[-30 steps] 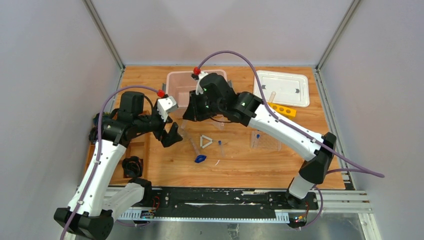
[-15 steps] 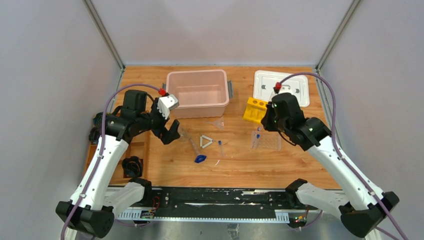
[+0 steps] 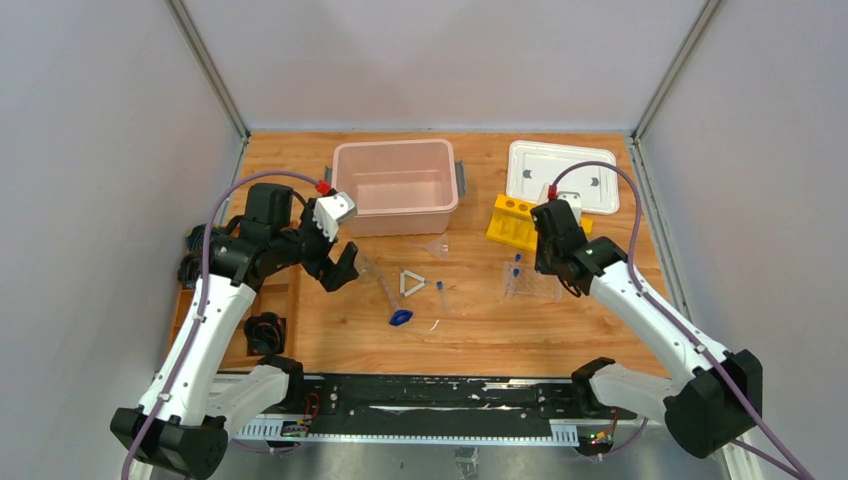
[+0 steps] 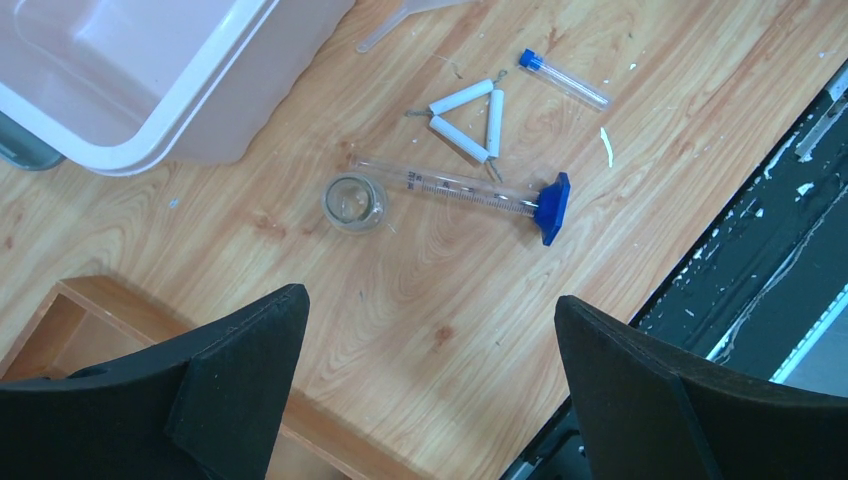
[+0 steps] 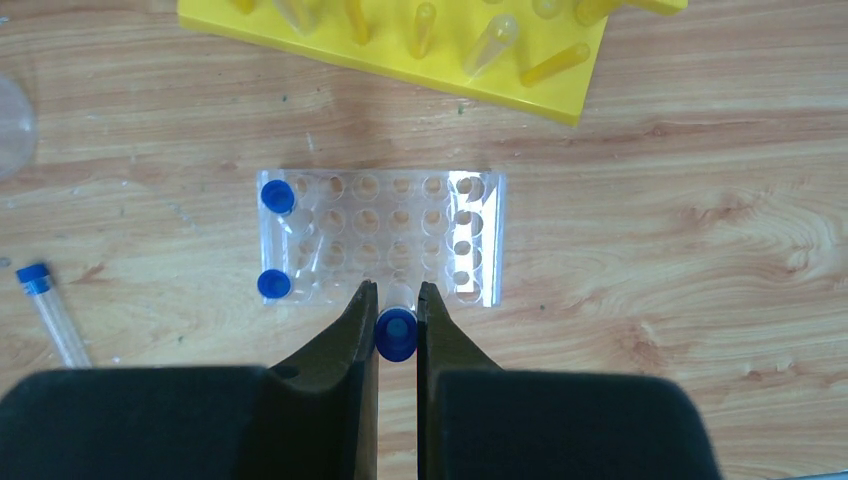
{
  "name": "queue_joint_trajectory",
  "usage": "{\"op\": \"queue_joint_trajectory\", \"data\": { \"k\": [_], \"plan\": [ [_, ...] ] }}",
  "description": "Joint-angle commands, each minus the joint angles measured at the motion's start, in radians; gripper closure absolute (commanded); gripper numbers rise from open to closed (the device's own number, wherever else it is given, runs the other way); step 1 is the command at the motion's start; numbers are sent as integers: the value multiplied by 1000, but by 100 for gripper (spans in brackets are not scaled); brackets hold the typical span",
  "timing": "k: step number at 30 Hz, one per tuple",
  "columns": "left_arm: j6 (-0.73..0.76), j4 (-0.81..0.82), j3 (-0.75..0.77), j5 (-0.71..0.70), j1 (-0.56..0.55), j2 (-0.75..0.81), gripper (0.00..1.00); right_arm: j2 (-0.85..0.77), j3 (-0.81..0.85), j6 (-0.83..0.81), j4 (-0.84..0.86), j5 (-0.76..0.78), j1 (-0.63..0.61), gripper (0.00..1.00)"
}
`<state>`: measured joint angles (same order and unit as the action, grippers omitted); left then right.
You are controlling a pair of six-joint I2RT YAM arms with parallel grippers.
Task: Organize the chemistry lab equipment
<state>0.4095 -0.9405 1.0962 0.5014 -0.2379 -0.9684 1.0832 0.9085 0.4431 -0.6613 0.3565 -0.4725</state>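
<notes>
My right gripper (image 5: 397, 300) is shut on a clear tube with a blue cap (image 5: 396, 335), held upright over the near edge of the clear rack (image 5: 440, 240). Two blue-capped tubes (image 5: 277, 196) stand in the rack's left end. The yellow rack (image 5: 400, 50) lies just beyond it. My left gripper (image 4: 430, 310) is open and empty, above bare wood. Ahead of it lie a small clear beaker (image 4: 353, 200), a clear measuring cylinder with a blue base (image 4: 551, 206), the white triangle (image 4: 465, 120), a loose blue-capped tube (image 4: 563, 78) and the funnel (image 4: 400, 20).
The pink bin (image 3: 395, 190) stands at the back middle, the white lid (image 3: 560, 170) at the back right. A wooden tray (image 3: 270, 300) and a black round object (image 3: 265, 332) sit at the left edge. A black rail (image 3: 430, 395) runs along the near edge.
My right arm swung from over the pink bin to the right, past the yellow rack, and now holds a tube over the clear rack. The left arm barely moved.
</notes>
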Motion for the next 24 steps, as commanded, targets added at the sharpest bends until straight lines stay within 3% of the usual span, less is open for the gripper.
{"op": "queue_joint_trajectory", "data": {
  "k": [1,8,24],
  "plan": [
    [3,6,0,-3,-1,22,0,34,-36,-29,122,75,23,100],
    [9,8,1,3,-1,25,0,77,-71,-41,215,109,28,100],
    [18,8,15,-6,-1,5,0,162,-136,-14,254,101,29,100]
  ]
}}
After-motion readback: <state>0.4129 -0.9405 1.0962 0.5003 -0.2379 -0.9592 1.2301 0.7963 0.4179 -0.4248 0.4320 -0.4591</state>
